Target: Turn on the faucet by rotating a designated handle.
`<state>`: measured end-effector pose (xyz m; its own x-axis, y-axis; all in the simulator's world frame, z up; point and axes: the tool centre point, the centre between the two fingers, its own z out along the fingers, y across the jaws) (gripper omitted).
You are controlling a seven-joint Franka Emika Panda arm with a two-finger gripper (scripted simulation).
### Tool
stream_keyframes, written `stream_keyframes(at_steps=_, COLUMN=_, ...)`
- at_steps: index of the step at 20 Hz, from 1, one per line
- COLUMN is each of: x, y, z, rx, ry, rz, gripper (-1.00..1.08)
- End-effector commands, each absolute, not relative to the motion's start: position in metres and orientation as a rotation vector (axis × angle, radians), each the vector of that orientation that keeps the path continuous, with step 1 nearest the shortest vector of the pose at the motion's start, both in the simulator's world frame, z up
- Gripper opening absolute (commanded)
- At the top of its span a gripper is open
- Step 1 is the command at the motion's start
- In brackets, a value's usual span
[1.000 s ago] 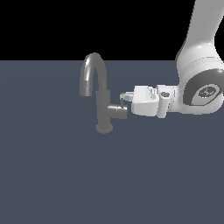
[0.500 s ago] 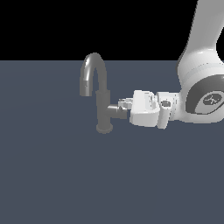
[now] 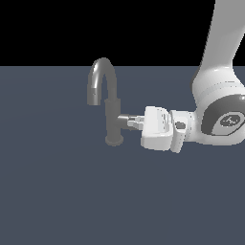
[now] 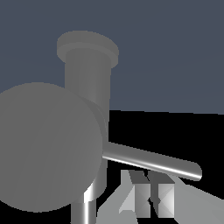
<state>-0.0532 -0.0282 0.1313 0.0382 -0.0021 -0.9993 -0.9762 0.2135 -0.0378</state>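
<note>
The pincer has been advanced to the handle at 3 o'clock of the faucet on the surface; contact seems established. Whether it is spread cannot be told. Rotation appears under way.

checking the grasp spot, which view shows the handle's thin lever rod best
The wrist view: the lever rod runs unobstructed from the handle stub's round end. In the exterior view the end effector covers the rod; only the stub shows beside the faucet column.
</note>
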Motion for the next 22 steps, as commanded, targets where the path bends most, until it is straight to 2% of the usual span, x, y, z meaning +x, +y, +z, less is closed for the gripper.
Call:
stream_keyframes(at_steps=1, x=-0.064, y=-0.028, z=0.106, rx=-1.052, ry=1.298, rz=1.040, gripper=-1.00)
stream_keyframes(at_steps=5, x=-0.069, y=-0.027, z=0.089, rx=-1.049, ry=1.302, rz=1.045, gripper=-1.00)
stream_keyframes(at_steps=6, x=-0.059, y=-0.027, z=0.109, rx=-1.065, ry=1.270, rz=1.026, gripper=-1.00)
stream_keyframes(at_steps=22, x=-0.041, y=-0.033, z=0.049, rx=-1.051, ry=1.299, rz=1.043, gripper=-1.00)
